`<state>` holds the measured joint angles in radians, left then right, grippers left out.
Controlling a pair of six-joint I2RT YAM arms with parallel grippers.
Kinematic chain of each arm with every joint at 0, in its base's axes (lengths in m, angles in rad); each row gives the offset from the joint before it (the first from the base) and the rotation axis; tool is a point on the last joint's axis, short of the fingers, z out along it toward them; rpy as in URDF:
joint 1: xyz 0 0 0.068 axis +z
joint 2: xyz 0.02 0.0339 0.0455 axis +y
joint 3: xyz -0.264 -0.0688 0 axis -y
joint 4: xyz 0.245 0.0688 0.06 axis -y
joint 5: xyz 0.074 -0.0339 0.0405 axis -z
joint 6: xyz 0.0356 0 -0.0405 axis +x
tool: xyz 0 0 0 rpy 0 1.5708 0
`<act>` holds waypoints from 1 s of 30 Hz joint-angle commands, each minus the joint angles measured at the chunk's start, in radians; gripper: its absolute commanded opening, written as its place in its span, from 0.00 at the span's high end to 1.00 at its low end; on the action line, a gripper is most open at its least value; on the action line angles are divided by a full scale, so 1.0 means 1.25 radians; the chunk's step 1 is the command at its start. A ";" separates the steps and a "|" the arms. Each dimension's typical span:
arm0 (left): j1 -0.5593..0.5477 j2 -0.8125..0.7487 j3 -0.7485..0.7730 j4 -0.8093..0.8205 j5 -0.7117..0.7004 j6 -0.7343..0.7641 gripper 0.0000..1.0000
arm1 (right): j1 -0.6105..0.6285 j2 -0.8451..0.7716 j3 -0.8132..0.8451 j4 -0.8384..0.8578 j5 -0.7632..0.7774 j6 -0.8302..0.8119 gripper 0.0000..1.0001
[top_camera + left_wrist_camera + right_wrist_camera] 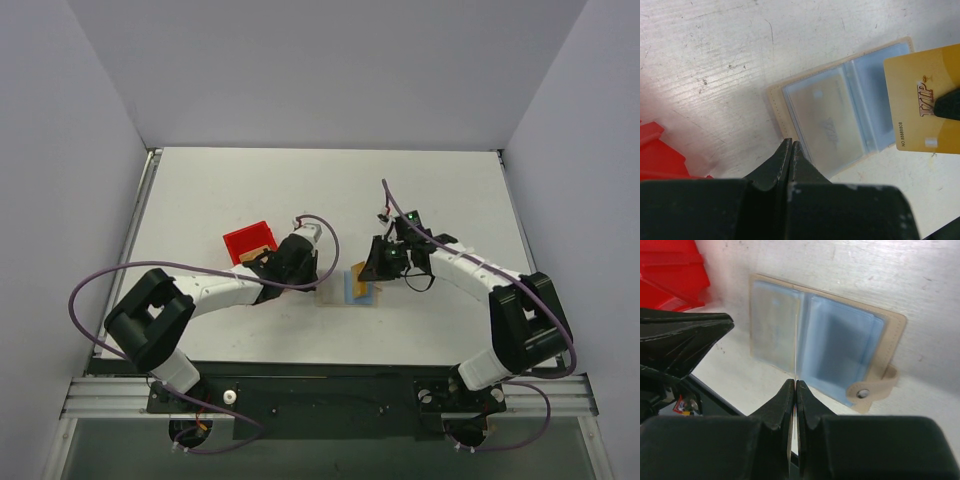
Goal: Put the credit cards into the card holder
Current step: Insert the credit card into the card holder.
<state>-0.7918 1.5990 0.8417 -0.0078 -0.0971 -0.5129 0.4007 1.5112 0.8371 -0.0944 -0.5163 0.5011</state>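
The card holder point(867, 65) lies open and flat on the white counter point(250, 190), near its front edge and between the two arms. It is beige-tan outside, with pale blue clear sleeves on both halves and a small snap tab point(862, 392) sticking out from one edge. One card point(827, 122) sits inside a sleeve on the half nearer the left arm. Its print shows only faintly through the plastic.

A second card point(922, 105), gold-orange with "VIP" lettering and a row of small digits, is pinched between the closed right fingers point(795, 386) and held over the other half of the holder. In the left wrist view the frame cuts off its far side, and a dark fingertip point(947, 105) covers the end of the lettering. In the right wrist view the card shows only as a thin pale line, roughly over the fold of the holder. Whether its edge touches a sleeve cannot be told.

The left fingers point(791, 146) are closed on nothing, their tips just beside the holder's near edge. From above, the holder point(330, 293) is small and the arms crowd it, so its sleeves are hard to make out.

A red bin point(250, 243) stands on the counter beside the left arm, cut off at the frame edge in both wrist views.
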 commanded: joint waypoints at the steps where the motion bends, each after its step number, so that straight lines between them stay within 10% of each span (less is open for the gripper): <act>1: 0.003 -0.032 -0.030 0.041 -0.008 -0.009 1.00 | 0.001 0.022 -0.017 0.068 -0.086 0.019 1.00; 30: 0.003 0.038 -0.029 0.050 0.013 -0.012 1.00 | 0.003 0.104 -0.045 0.156 -0.079 0.059 1.00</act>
<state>-0.7918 1.6367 0.7807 0.0170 -0.0929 -0.5205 0.4007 1.6295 0.7921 0.0650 -0.6064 0.5632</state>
